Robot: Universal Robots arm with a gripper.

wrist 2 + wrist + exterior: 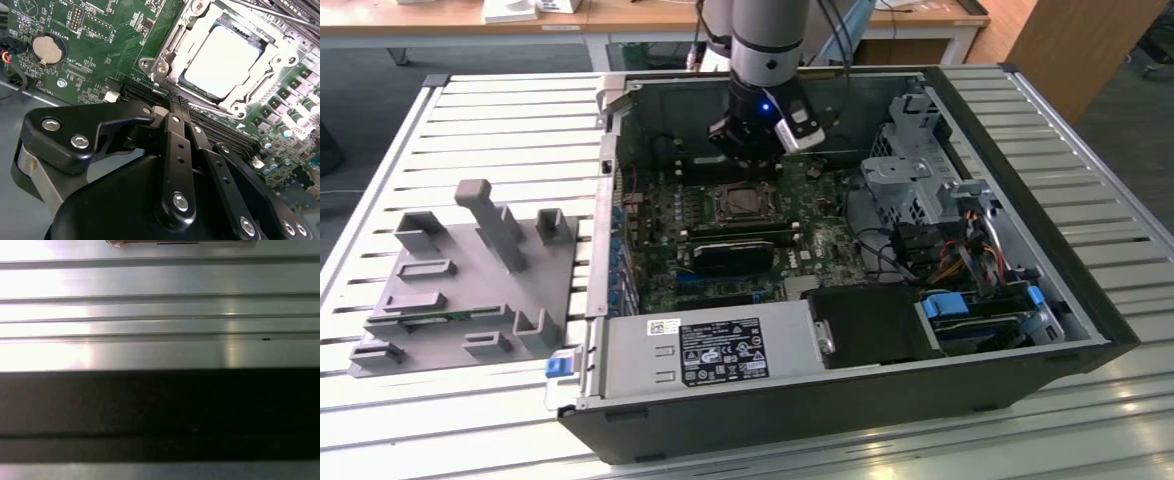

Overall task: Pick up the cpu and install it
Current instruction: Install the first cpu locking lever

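Observation:
The cpu [222,62], a flat square chip with a bright silver top, lies inside the metal socket frame [165,55] on the green motherboard [100,30]. In the exterior view the cpu [744,203] sits mid-board inside the open computer case [1067,300]. My gripper [747,160] hangs just above the board on the far side of the socket. In the second wrist view its two black fingers [177,145] run together to a point at the socket's edge; the gripper [175,102] is shut with nothing held and apart from the cpu.
A grey plastic fixture tray [467,280] stands on the slatted table at the exterior view's left. Inside the case are a black heatsink block [734,255], a power supply [707,350], a drive cage [914,150] and cables [961,250]. A coin battery [47,48] sits on the board.

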